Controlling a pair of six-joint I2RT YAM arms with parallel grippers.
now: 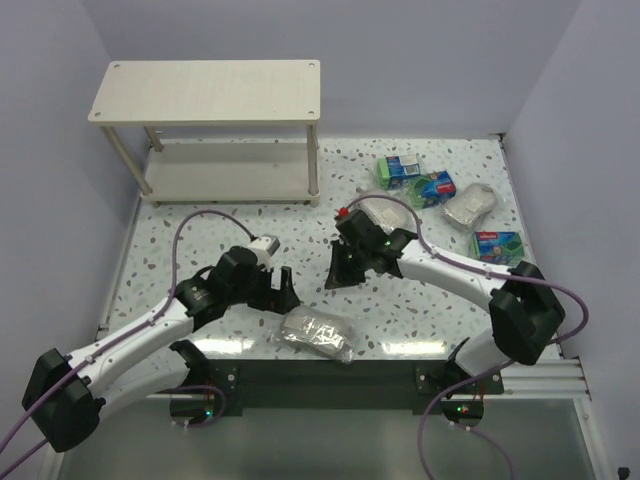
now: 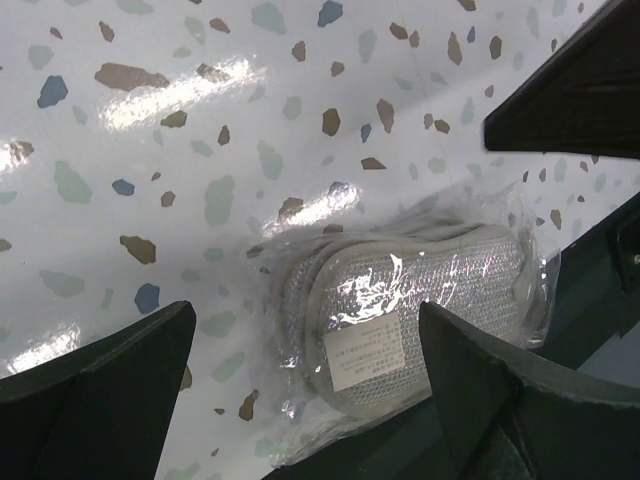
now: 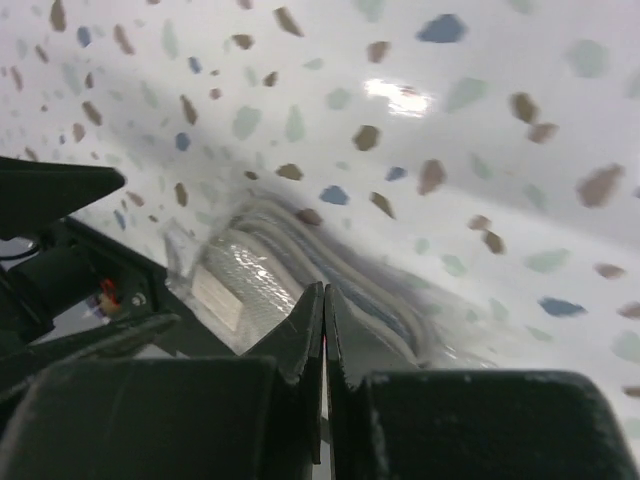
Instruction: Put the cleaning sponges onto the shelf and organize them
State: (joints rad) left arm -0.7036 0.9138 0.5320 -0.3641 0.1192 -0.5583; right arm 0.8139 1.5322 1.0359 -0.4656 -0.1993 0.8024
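The shelf (image 1: pixel 205 90) stands at the far left with both pale boards bare. One silvery scourer pack (image 1: pixel 318 335) lies at the table's near edge; it also shows in the left wrist view (image 2: pixel 420 310) and in the right wrist view (image 3: pixel 250 280). My left gripper (image 1: pixel 282 288) is open and empty, just left of and above this pack, its jaws (image 2: pixel 305 320) spread wider than the pack's end. My right gripper (image 1: pixel 337 275) is shut and empty (image 3: pixel 323 300), hovering behind the same pack. Two more scourers (image 1: pixel 388 212) (image 1: pixel 470 207) and three green packs (image 1: pixel 400 168) (image 1: pixel 435 187) (image 1: pixel 497 245) lie at the right.
The dark front rail (image 1: pixel 330 380) runs right below the near scourer. The two grippers are close together at the table's middle front. Lilac walls close in the back and sides.
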